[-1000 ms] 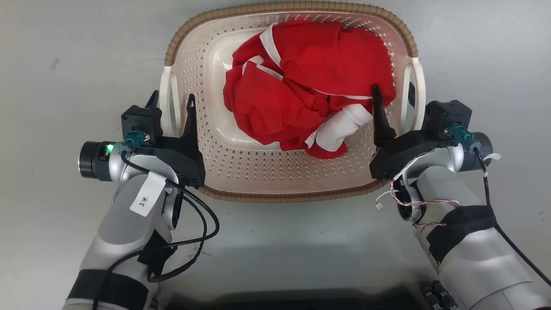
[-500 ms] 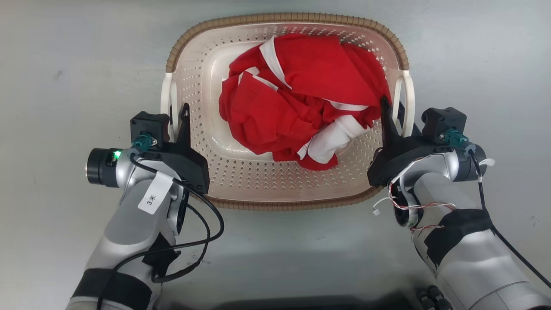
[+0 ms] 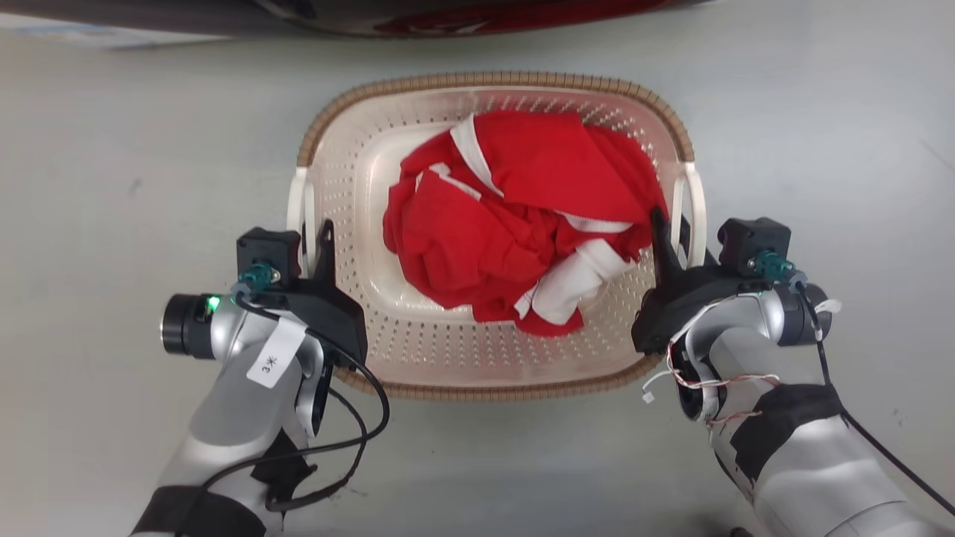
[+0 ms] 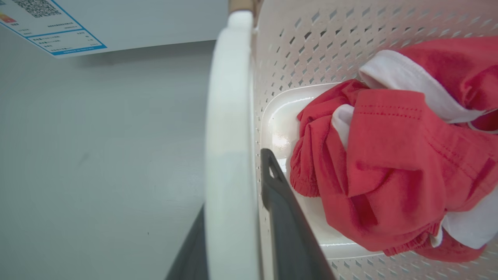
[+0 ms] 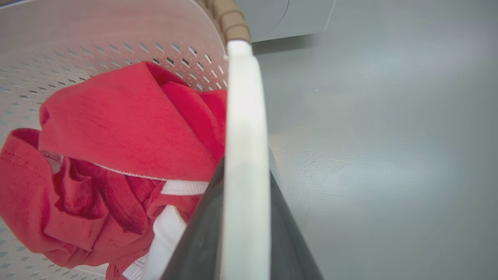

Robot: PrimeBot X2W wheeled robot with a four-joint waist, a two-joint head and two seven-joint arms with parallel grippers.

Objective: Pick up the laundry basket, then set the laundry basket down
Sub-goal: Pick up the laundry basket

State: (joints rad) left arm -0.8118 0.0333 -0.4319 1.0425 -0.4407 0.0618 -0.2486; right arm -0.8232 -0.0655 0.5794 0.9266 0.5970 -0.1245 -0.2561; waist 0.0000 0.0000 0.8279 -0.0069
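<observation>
The laundry basket [image 3: 489, 78], holding red clothes [image 3: 515, 216], is seen mid-frame in the head view; its white handles [image 4: 229, 116] are clamped by the left gripper [image 3: 312, 239] at centre-left and the right gripper [image 3: 671, 239] at centre-right, presumably so the load is shared and kept level.

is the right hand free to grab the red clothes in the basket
Probably not: the right hand is clamped over the handle of the basket, so it's busy, though the clothes lie beside its inner finger.
</observation>
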